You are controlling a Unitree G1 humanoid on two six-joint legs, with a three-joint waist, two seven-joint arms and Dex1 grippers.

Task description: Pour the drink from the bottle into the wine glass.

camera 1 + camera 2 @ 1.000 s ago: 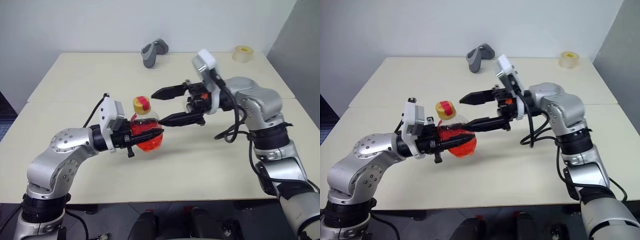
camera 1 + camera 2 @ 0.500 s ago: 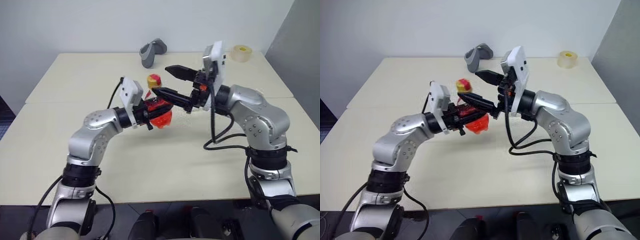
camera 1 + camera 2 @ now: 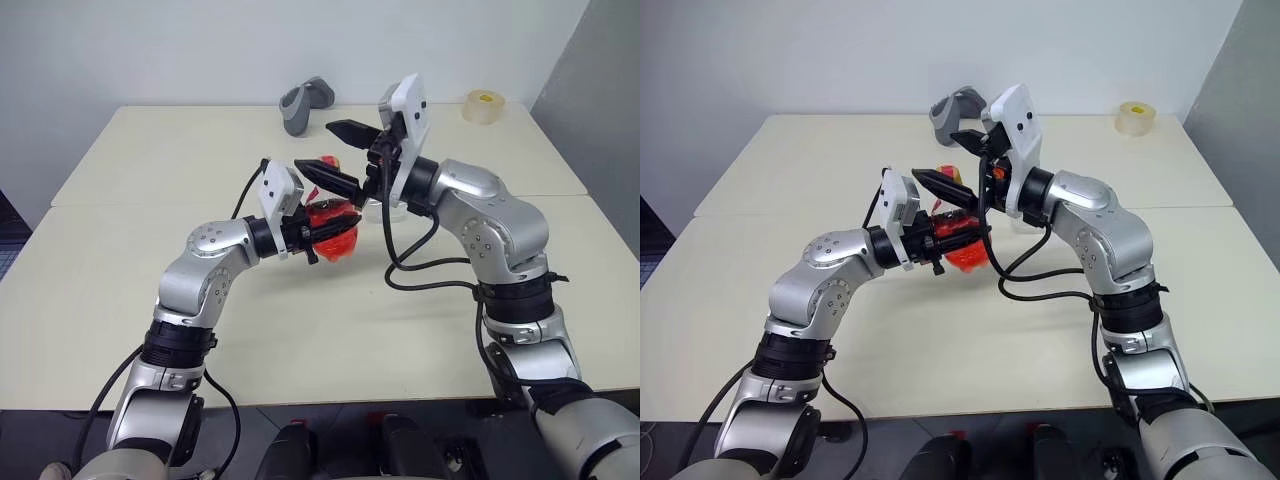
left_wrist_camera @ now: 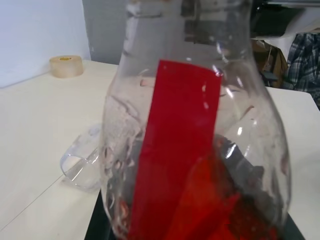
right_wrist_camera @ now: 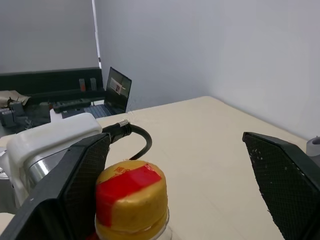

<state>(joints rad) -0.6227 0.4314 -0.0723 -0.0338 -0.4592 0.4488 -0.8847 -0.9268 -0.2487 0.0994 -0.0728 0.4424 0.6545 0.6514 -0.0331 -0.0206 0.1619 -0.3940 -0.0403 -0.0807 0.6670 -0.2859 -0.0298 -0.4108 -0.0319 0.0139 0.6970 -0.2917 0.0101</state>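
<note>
The left pincer (image 3: 322, 226) is clamped around the belly of the bottle (image 3: 332, 222), holding it raised above the middle of the tabletop (image 3: 130, 280). The drink (image 4: 210, 200) sits in the lower part of the bottle, and none appears poured. The red-and-yellow cap (image 5: 131, 195) is on the neck, so the bottle is not yet opened. The right pincer (image 5: 180, 180) stands wide, its two black fingers (image 5: 282, 180) on either side of the cap without touching it. I judge the step in hand to be gripping and unscrewing the cap. The wine glass (image 4: 82, 167) appears to lie on its side on the tabletop just right of and beyond the bottle. Left to do: uncap, get the glass upright, then pour.
</note>
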